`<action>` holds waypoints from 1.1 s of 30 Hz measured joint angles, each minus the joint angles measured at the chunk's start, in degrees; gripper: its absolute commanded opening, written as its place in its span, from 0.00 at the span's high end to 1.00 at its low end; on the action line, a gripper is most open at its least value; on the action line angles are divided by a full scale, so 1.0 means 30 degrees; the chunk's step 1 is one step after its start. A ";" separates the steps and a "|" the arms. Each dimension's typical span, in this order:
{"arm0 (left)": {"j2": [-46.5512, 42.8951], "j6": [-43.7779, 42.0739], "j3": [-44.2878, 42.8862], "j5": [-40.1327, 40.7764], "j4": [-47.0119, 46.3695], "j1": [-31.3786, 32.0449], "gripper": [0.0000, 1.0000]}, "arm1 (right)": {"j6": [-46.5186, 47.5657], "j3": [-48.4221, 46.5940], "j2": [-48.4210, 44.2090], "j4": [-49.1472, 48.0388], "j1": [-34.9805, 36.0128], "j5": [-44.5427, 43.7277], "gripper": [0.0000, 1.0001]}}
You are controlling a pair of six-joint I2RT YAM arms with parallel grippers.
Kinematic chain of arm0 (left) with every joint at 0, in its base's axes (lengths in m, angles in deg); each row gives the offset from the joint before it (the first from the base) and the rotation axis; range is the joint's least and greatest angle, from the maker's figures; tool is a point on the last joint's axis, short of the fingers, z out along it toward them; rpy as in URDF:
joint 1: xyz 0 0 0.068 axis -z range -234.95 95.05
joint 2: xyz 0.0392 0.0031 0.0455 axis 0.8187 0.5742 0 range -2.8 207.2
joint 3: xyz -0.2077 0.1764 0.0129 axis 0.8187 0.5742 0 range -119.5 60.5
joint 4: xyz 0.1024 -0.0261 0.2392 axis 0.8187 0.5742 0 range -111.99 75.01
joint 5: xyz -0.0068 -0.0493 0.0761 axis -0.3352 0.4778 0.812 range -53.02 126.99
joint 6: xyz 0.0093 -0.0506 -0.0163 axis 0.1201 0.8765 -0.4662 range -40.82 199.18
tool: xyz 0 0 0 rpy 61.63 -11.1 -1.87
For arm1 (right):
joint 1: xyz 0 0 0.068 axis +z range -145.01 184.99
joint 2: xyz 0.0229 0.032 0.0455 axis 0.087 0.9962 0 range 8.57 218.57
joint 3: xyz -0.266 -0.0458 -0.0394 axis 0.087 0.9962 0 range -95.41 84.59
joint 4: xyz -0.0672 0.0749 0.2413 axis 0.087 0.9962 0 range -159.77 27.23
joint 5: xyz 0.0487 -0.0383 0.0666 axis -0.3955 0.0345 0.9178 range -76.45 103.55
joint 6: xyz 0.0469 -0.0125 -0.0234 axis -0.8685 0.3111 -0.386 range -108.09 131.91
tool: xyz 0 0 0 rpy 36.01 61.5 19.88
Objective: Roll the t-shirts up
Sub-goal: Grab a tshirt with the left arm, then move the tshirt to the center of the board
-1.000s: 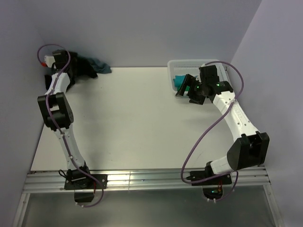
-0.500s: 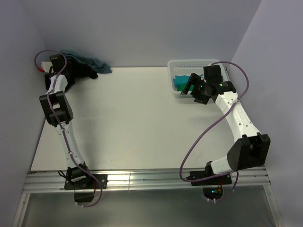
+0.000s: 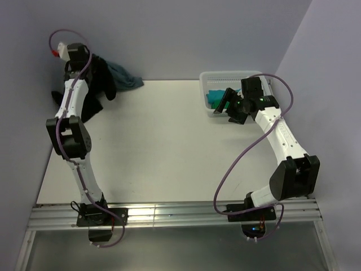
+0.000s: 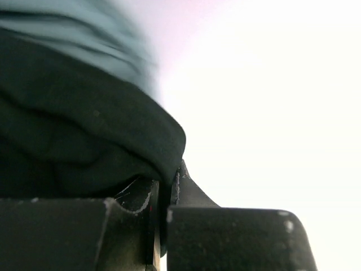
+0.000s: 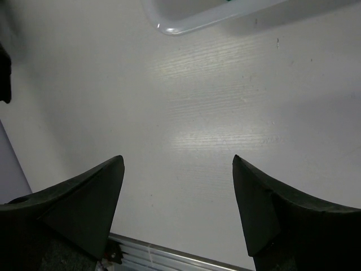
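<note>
Where the table (image 3: 163, 147) meets the far-left corner, the left gripper (image 4: 166, 182) is clenched on a fold of the black t-shirt (image 3: 100, 79), which hangs from it. The dusty-blue t-shirt (image 3: 127, 75) lies just beside. The right gripper (image 5: 177, 161) is spread wide with nothing between its jaws, above the table beside the white basket (image 3: 210, 75), which holds the turquoise t-shirt (image 3: 214, 95).

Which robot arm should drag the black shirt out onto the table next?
Left. The left tool is shut on the black t-shirt at the far left corner, so it can probably just pull. The right tool is open and empty, over by the white basket.
</note>
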 measured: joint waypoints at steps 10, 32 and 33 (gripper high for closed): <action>-1.2815 -0.4452 0.4517 0.0124 0.0750 0.8692 1.00 | -0.0248 -0.0015 0.0321 -0.0452 0.0306 0.1734 0.20; -1.8127 -0.3177 2.0334 -0.7963 0.6798 0.7803 0.21 | -0.0758 0.4765 -0.3570 -0.3461 0.1501 0.4371 0.24; -1.7806 -0.3322 1.9802 -0.7614 0.7635 0.7803 0.12 | -0.0597 0.4765 -0.3410 -0.3461 0.1698 0.4546 0.25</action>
